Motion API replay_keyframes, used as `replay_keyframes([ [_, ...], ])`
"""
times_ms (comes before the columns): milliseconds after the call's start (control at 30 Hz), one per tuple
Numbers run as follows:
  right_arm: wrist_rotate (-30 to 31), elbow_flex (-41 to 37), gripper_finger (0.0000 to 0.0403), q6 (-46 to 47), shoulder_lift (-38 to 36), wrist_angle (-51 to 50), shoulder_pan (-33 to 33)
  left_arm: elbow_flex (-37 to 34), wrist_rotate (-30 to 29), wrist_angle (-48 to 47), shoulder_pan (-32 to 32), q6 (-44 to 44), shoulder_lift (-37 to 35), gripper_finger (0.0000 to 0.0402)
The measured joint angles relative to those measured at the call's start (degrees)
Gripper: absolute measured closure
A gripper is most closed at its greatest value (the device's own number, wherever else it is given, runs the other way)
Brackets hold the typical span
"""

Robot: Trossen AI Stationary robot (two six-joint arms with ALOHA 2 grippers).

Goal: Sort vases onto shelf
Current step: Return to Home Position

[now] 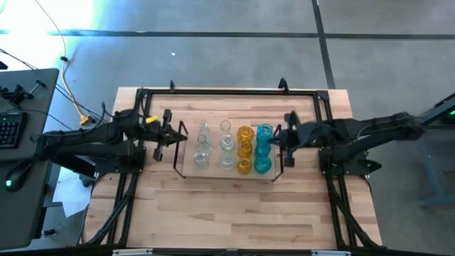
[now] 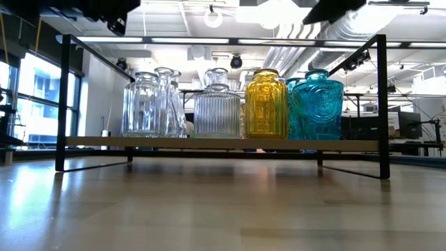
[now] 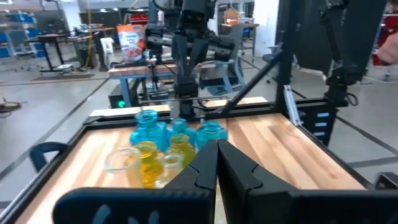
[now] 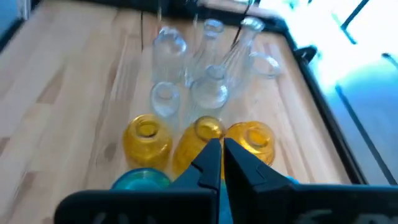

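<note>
The vases stand in rows on the shelf (image 1: 186, 168) mid-table: clear ones (image 1: 202, 149) on the left, amber ones (image 1: 245, 149), turquoise ones (image 1: 263, 151) on the right. The low view shows clear (image 2: 143, 104), amber (image 2: 266, 104) and turquoise (image 2: 320, 104) vases upright on the shelf board (image 2: 223, 143). My left gripper (image 1: 176, 135) (image 3: 216, 155) hovers shut by the shelf's left wire frame. My right gripper (image 1: 275, 140) (image 4: 222, 152) hovers shut above the shelf's right end, over the turquoise vases.
A black frame (image 1: 227, 91) rims the table. Bare wood lies between the shelf and the table's near edge (image 1: 227, 213). A desk with a keyboard (image 1: 11, 128) stands off the table's left side. The left wrist view looks across the vases (image 3: 147, 124) to the right arm (image 3: 189, 37).
</note>
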Motion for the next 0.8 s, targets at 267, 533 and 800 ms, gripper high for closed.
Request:
replay_keyframes([
  [267, -9.7, -17.0, 0.0403, -5.3, -15.2, 16.3, -13.6, 0.0, 6.3, -0.2, 10.1, 0.0, -0.3, 0.0401],
  [533, -15.7, -24.8, 0.0403, -5.9, -23.4, 21.9, -21.9, 0.0, 6.5, -4.2, 15.9, 3.9, -2.5, 0.0401],
  [800, -22.1, -30.5, 0.0403, -6.0, -28.0, 26.4, -26.9, -1.8, 13.5, -4.2, 23.6, 4.5, -3.8, 0.0401],
])
